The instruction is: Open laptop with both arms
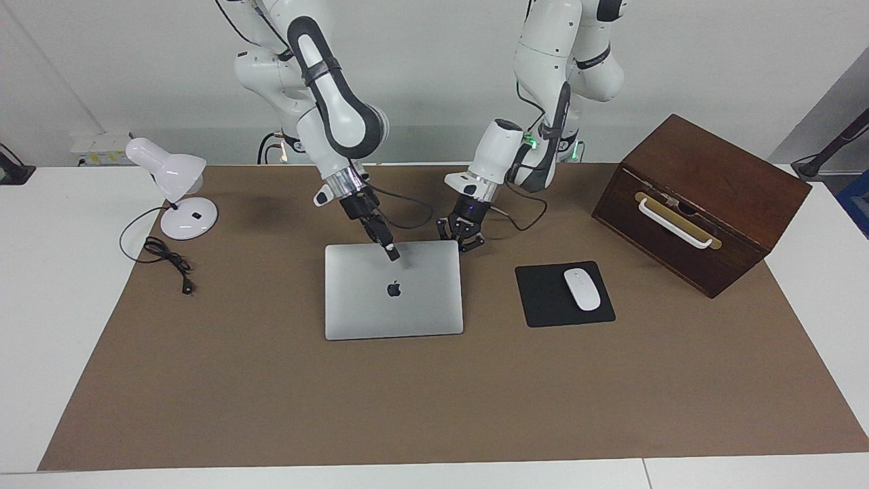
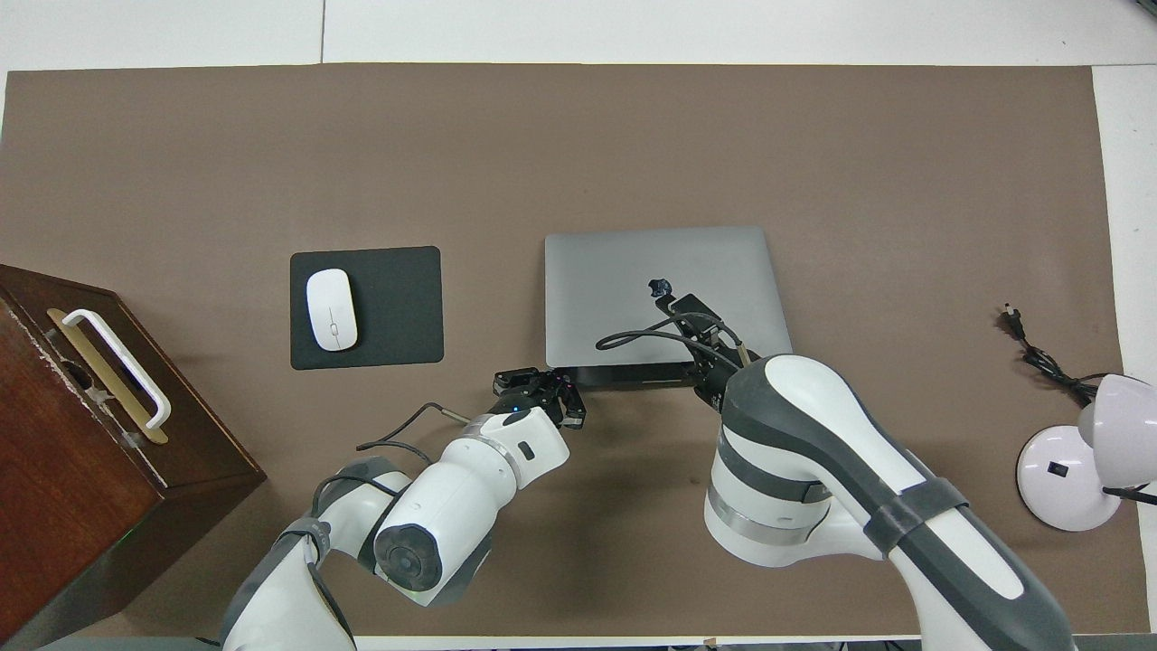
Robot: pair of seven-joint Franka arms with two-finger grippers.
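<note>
At the upper left of the facing frame, a white desk lamp with a round base (image 1: 173, 183) stands at the corner of the brown paper mat (image 1: 271, 394) that covers the white table (image 1: 41, 305), its black cord (image 1: 166, 261) coiled just below it. Next across, the right arm comes down from the top of the frame, and the right gripper (image 1: 392, 255) has its tip on the lid of the thin silver-grey metal laptop (image 1: 407, 305), above the dark apple logo and close to the lid's edge nearest the robots. Whether its claw is apart or together cannot be told. The laptop lies flat at the centre of the frame. In the overhead view a dark strip shows under the lid along that same edge. Just past the laptop's upper right corner in the facing frame, the left gripper (image 1: 464, 243) sits low over the mat with its fingertips pressed together on nothing. Whether it touches the laptop cannot be told. Right of centre lies a black square mouse pad (image 1: 543, 299) with a white oval mouse (image 1: 582, 288) on it. At the upper right stands a dark brown wooden box with a white handle (image 1: 706, 204).
</note>
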